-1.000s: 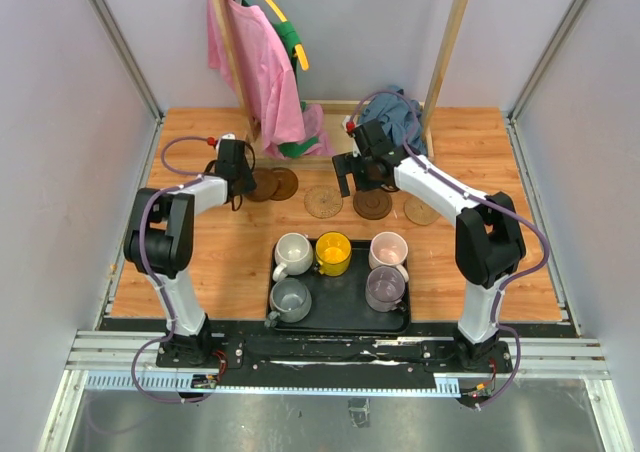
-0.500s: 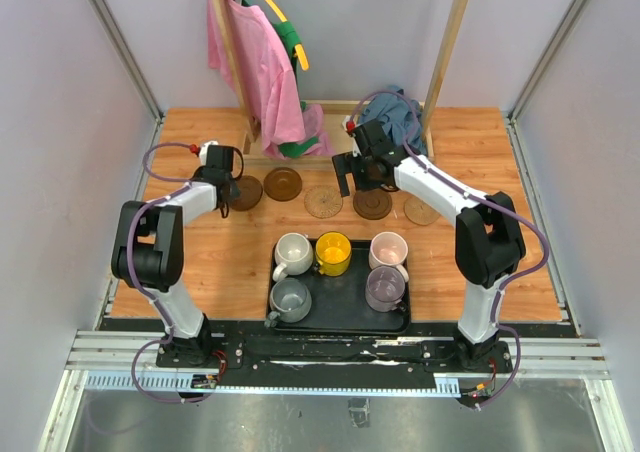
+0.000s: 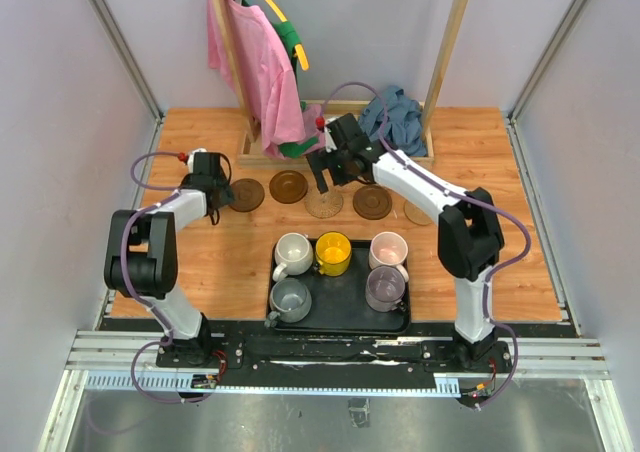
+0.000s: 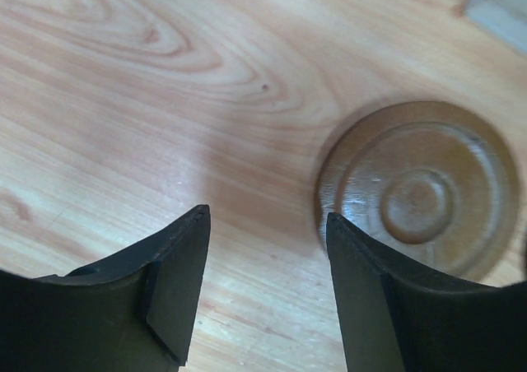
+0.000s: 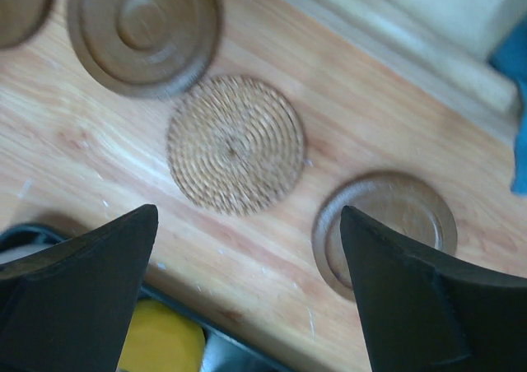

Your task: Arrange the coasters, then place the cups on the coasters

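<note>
Five coasters lie in a row on the wooden table: a dark brown one (image 3: pixel 245 194), a second dark one (image 3: pixel 288 186), a woven tan one (image 3: pixel 323 204), a third dark one (image 3: pixel 372 202) and a tan one (image 3: pixel 420 212). My left gripper (image 3: pixel 222 200) stands open just left of the leftmost dark coaster (image 4: pixel 418 189), with only bare wood between its fingers (image 4: pixel 177 277). My right gripper (image 3: pixel 325 182) hovers open over the woven coaster (image 5: pixel 235 144), holding nothing. The cups sit on a black tray (image 3: pixel 340 317): off-white (image 3: pixel 292 253), yellow (image 3: pixel 333 253), pale pink (image 3: pixel 387 250), grey (image 3: pixel 290 299), lilac (image 3: pixel 385 289).
A wooden rack base (image 3: pixel 300 157) runs behind the coaster row, with a pink garment (image 3: pixel 262 67) hanging from it and a blue cloth (image 3: pixel 395 112) heaped at its right. Grey walls close in the table on the left, right and back.
The left gripper slid the leftmost dark coaster leftward, away from its neighbour, then opened and let it go. The right arm swung left from the third dark coaster to the woven one.
</note>
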Controlling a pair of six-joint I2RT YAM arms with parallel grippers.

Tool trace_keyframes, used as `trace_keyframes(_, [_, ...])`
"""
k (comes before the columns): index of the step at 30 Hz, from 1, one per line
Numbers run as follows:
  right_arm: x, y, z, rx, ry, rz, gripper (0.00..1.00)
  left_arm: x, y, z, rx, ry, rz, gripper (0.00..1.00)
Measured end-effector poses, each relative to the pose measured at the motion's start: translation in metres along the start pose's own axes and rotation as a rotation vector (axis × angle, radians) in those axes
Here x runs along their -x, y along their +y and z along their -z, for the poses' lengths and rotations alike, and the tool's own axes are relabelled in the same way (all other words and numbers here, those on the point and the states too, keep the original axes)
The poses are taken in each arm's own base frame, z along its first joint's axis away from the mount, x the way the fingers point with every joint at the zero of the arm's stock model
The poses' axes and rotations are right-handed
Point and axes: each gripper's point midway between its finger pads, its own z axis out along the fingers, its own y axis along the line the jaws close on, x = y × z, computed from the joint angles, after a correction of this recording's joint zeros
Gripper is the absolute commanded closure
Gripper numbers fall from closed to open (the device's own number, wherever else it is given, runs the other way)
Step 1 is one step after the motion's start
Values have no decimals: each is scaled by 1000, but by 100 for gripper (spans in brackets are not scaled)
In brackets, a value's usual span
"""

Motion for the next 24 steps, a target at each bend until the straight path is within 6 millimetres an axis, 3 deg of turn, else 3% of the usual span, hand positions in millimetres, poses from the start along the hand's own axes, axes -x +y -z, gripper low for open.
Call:
trace_keyframes(5, [28, 29, -20, 50, -35, 67, 37, 28, -17, 17, -99, -81, 38, 37])
trace_keyframes(10, [33, 49, -42, 98, -31, 103, 54, 45, -24, 32, -155, -149, 62, 37])
trace_keyframes(18, [15, 65, -72, 146, 24, 115, 73, 31, -34, 34, -238, -132, 54, 40])
trace_keyframes(24, [22, 83, -90, 169, 10, 133, 81, 25, -41, 34, -293, -135, 38, 42])
